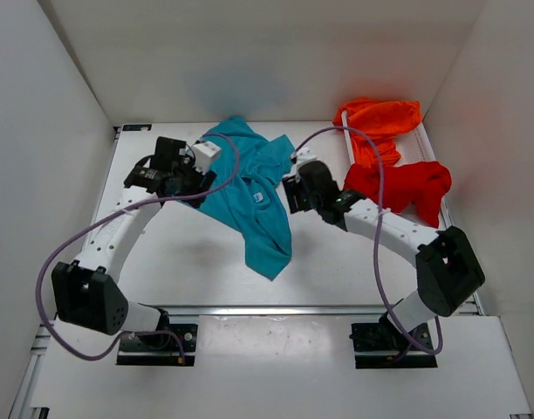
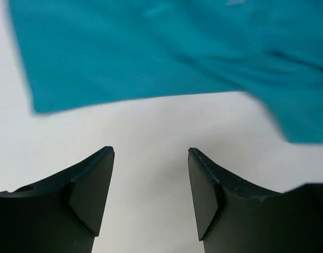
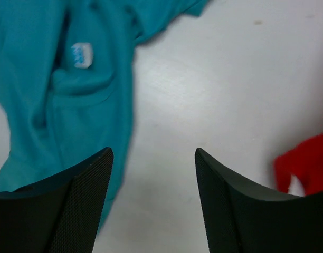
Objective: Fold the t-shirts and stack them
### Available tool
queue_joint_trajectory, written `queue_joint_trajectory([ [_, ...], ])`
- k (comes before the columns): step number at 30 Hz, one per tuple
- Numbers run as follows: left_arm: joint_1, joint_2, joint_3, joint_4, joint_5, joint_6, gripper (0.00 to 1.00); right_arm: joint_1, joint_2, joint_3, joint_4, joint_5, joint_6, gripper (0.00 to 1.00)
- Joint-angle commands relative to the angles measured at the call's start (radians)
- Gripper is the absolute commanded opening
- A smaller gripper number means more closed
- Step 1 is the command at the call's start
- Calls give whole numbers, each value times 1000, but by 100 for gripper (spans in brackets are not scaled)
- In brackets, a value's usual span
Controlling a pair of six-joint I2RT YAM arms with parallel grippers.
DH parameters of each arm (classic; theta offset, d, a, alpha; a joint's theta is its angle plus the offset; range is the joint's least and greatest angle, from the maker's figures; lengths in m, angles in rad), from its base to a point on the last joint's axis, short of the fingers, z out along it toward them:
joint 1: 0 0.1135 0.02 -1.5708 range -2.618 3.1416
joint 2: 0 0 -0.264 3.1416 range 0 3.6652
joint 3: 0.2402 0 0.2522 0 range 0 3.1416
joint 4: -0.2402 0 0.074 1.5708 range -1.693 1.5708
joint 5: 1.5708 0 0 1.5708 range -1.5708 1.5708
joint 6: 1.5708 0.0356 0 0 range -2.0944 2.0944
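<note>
The work is sitting at the first of three garments. The teal-blue t-shirt (image 1: 249,196) is lying in the middle of the bench (image 1: 180,253), between the two arms, and by my judgement it is being laid out rather than folded. The left fingers (image 2: 87,195) are standing apart with only bare bench between them, just short of a straight edge of the teal cloth. The right fingers (image 3: 82,200) are likewise standing open and gripping nothing, hanging over the shirt's right-hand border with bench showing between them. The shirt is looking far from flat: it is running as a slanted, rumpled band from the far left towards the near middle and narrowing to a drooping point at its near end. Creases are bunching around the collar, where a small white neck label (image 3: 81,55) is showing. The red t-shirt (image 1: 398,185) and the orange t-shirt (image 1: 380,118) are waiting in crumpled heaps at the far right, the orange one behind the red, both well apart from the teal one. The next move is probably calling for each arm to pinch a hem or shoulder edge and draw outwards to spread the cloth. Being soft and far wider than the fingers, it is likely to be sagging and dragging along the bench.
</note>
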Motion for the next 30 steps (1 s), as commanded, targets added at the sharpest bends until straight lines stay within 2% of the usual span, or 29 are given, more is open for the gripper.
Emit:
queue_joint_trajectory([
  [1, 100, 30, -133, 252, -284, -54, 69, 128, 38, -13, -34, 18, -84, 69],
  [3, 118, 65, -181, 306, -300, -46, 70, 200, 29, -30, -11, 1, -119, 70],
  [4, 130, 106, -172, 307, -300, -49, 70, 214, 24, -41, 0, -13, -187, 71],
  [7, 224, 299, 47, 193, -158, -167, 66, 263, 41, -39, -1, -91, -217, 67],
  [8, 257, 379, 92, 151, -132, -184, 63, 271, 49, -27, 0, -102, -208, 69],
  [10, 293, 453, 190, 130, -101, -219, 62, 277, 78, -3, -31, -139, -199, 72],
  [14, 316, 533, 259, 154, -154, -205, 64, 285, 83, -30, -43, -172, -185, 73],
  [18, 397, 633, 333, 159, -163, -230, 64, 319, 73, -78, -23, -180, -191, 73],
  [25, 433, 809, 538, 134, -163, -236, 65, 333, 87, -85, -54, -143, -60, 73],
  [30, 451, 887, 565, 96, -171, -248, 64, 343, 99, -53, -129, -102, 11, 74],
])
